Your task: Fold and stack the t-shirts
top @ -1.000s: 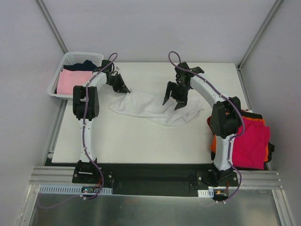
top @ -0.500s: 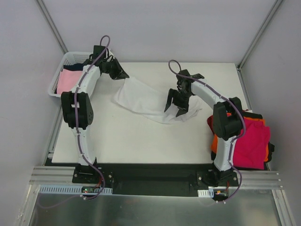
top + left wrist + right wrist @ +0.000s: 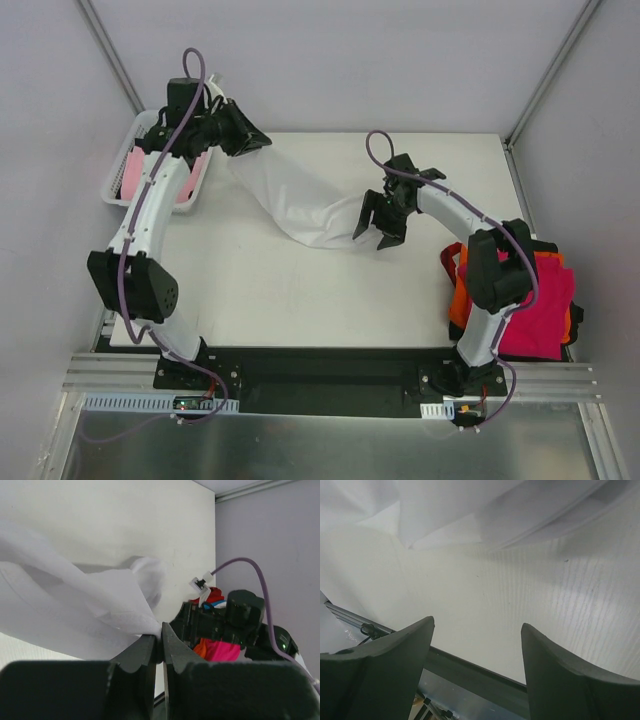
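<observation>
Fabric of the white t-shirt (image 3: 300,200) hangs stretched from the left gripper (image 3: 260,142), which we see pressed together on one edge of it above the far left corner of the table (image 3: 280,300). Its lower end lies on the tabletop just beside the right gripper (image 3: 372,236), whose fingers are spread wide and hold nothing. Further out, we see a pale pink t-shirt (image 3: 131,170) in the white basket (image 3: 112,190) at the far left. A magenta t-shirt (image 3: 535,300) lies on an orange t-shirt (image 3: 456,300) at the right side.
</observation>
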### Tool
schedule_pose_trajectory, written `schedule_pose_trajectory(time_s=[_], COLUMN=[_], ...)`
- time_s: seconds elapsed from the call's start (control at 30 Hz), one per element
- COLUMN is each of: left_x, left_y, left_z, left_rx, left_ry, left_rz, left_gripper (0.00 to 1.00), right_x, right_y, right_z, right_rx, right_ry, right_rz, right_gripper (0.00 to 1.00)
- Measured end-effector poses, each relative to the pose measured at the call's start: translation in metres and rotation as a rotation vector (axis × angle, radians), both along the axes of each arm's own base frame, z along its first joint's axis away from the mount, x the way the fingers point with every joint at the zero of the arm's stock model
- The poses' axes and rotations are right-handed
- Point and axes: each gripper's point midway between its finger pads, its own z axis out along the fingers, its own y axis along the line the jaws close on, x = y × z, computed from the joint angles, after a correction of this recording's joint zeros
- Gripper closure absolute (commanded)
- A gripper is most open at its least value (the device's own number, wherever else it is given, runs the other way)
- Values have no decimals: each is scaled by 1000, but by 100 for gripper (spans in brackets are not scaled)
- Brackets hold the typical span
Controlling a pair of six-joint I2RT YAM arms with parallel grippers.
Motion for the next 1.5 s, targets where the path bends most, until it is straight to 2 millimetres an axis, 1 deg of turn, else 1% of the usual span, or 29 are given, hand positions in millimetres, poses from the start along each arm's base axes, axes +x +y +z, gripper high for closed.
schedule_pose_trajectory(time_s=[0.13, 0.2, 0.27, 0.37, 0.43, 0.53, 0.6, 0.67, 0.77, 0.87, 0.9, 0.97, 1.0, 1.1, 1.33, 1.43, 1.5], left_x=[-37, -54, -68, -91, -109, -131, -142, -150, -155, -155, -155, -155, -154, -151, -141, -140, -141], left_y=[7, 10, 12, 14, 17, 23, 25, 27, 28, 28, 28, 28, 28, 28, 26, 25, 24], left_z=[24, 37, 48, 61, 65, 65, 63, 57, 42, 30, 28, 24, 23, 17, 3, 0, 0], left_rx=[3, 0, -4, -16, -18, -10, -6, -2, 8, 15, 16, 18, 18, 22, 29, 32, 33], left_ry=[-51, -81, -105, -137, -144, -148, -145, -131, -86, -48, -39, -23, -19, 0, 47, 54, 55], left_rz=[19, 24, 26, 33, 42, 60, 67, 71, 75, 76, 75, 75, 75, 74, 72, 66, 63], left_gripper=[92, 92, 91, 90, 89, 89, 89, 89, 89, 89, 89, 89, 89, 89, 89, 89, 89], right_x=[4, 10, 20, 38, 52, 66, 73, 80, 91, 96, 97, 99, 100, 101, 104, 103, 101], right_y=[-4, -7, -11, -15, -15, -11, -7, -3, 3, 7, 9, 11, 12, 14, 16, 17, 16], right_z=[-3, -4, -7, -19, -29, -42, -47, -51, -53, -54, -54, -55, -56, -58, -60, -63, -67], right_rx=[2, 19, 39, 58, 67, 76, 89, 101, 125, 143, 149, 160, 166, 177, 191, 195, 195], right_ry=[-15, -15, -10, 9, 21, 34, 40, 42, 36, 36, 34, 33, 34, 37, 30, 29, 37], right_rz=[-3, -15, -31, -54, -63, -63, -57, -50, -42, -37, -34, -33, -33, -34, -34, -34, -38], right_gripper=[25, 25, 25, 25, 25, 26, 30, 31, 33, 46, 55, 64, 71, 80, 89, 98, 99])
